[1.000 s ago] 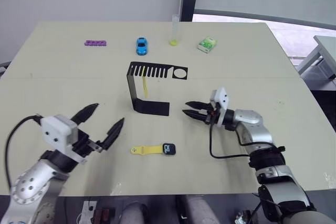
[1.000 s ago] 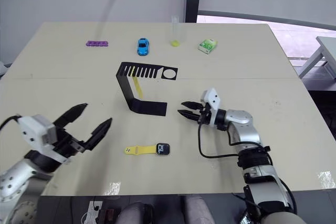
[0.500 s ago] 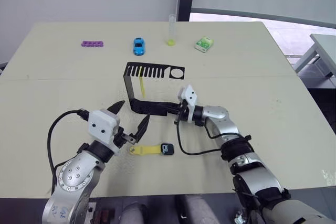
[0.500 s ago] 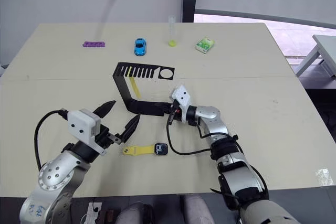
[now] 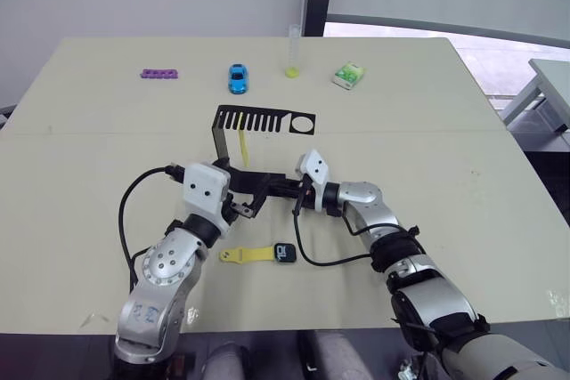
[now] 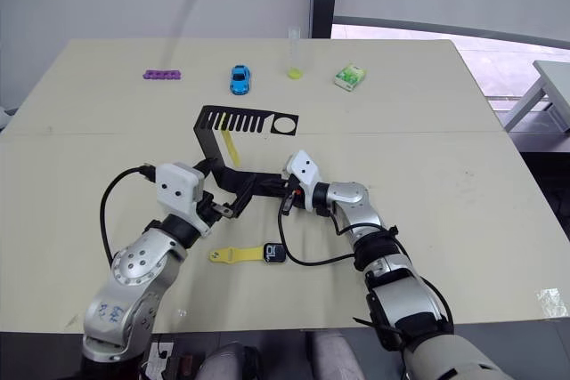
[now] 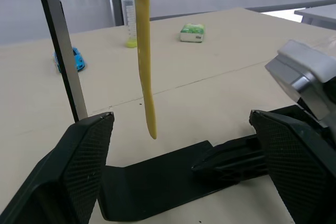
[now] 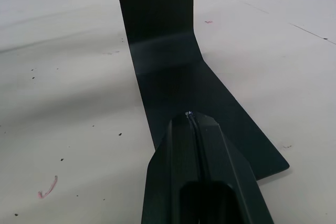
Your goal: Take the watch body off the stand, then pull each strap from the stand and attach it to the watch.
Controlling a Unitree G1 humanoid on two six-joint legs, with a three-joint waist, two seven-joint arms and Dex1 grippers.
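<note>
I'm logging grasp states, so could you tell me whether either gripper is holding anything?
Nothing is held. The left gripper is open around the hanging strap; the right gripper rests shut on the stand base.

Both end effectors closed in on the stand

Left end effector (image 5: 239,195): 1.0 s ago it hung over the near-left desk; at 0.5 s it was just left of the loose yellow strap; now at the stand (image 5: 254,183), fingers spread either side of the base, hanging strap (image 7: 143,51) between them in the wrist view. Right end effector (image 5: 283,190): was open and right of the base, apart from it; at 0.5 s reached the base's right edge; now pinched shut, tip lying on the base plate.
</note>
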